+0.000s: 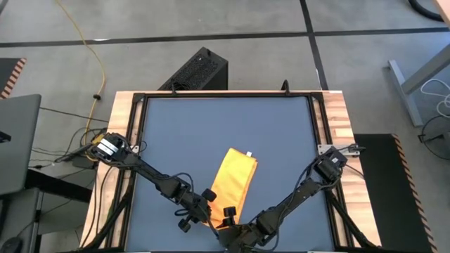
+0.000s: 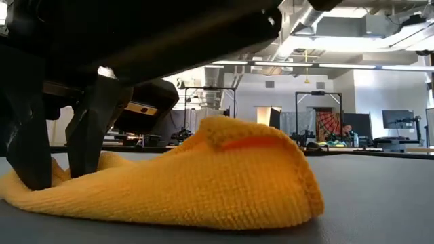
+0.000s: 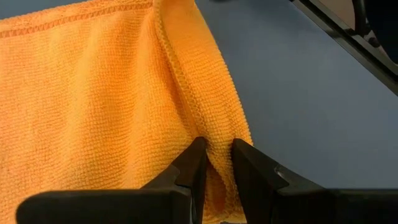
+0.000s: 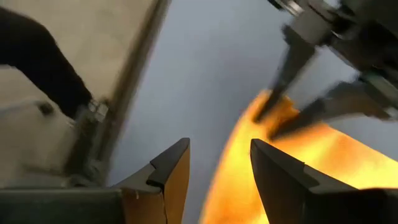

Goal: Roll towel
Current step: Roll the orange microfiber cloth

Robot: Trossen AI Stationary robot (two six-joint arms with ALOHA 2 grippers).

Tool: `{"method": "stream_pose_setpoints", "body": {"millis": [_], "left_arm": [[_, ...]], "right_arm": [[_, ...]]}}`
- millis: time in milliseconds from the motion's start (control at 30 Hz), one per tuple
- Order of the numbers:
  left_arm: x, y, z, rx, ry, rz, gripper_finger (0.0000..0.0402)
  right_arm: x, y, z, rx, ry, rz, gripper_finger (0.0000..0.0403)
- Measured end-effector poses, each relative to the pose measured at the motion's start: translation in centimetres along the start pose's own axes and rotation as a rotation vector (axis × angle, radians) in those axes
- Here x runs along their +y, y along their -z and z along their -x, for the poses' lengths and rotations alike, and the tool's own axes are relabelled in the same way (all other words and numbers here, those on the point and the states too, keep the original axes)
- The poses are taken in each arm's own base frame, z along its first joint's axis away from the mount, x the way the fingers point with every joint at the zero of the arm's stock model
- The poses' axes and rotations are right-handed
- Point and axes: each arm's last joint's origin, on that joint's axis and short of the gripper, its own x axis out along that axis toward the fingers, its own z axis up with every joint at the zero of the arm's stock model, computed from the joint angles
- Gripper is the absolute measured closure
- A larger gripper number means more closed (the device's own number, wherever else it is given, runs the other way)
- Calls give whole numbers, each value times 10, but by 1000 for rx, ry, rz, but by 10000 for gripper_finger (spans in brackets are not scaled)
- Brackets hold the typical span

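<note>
The yellow-orange towel (image 1: 233, 179) lies folded into a long strip on the dark blue tabletop (image 1: 211, 126), with its white tag (image 1: 248, 153) at the far end. My left gripper (image 1: 216, 209) is at the strip's near end, shut on the towel (image 3: 93, 93). Its two fingers also show in the low view (image 2: 61, 163) and the right wrist view (image 4: 270, 121). My right gripper (image 4: 217, 162) is open and low over the table, just beside the towel's near end (image 4: 311, 162). It sits near the table's front edge (image 1: 230, 226). My left gripper pinches a raised ridge of the towel along its hemmed edge (image 3: 214, 140) between its two fingers, near the strip's near end. The fingers come from above, slanting down. The towel lies on the table and is humped up slackly beside the fingers (image 2: 230, 135).
Wooden rails with a black frame (image 1: 323, 119) border the table. Bare blue tabletop lies to the far side and to both sides of the towel. Both arms cross the near part of the table, close together at the towel's near end.
</note>
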Motion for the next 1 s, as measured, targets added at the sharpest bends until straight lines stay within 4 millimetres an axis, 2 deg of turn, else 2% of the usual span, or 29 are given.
{"method": "stream_pose_setpoints", "body": {"millis": [167,667,1000], "left_arm": [[0,1,0,6,4,3,336],[-1,1,0,6,20,10,336],[0,0,0,2,20,8,336]], "right_arm": [[1,9,-7,42,3,-20,209],[-2,22,-3,158,54,-63,209],[11,27,4,174,24,-104,209]]}}
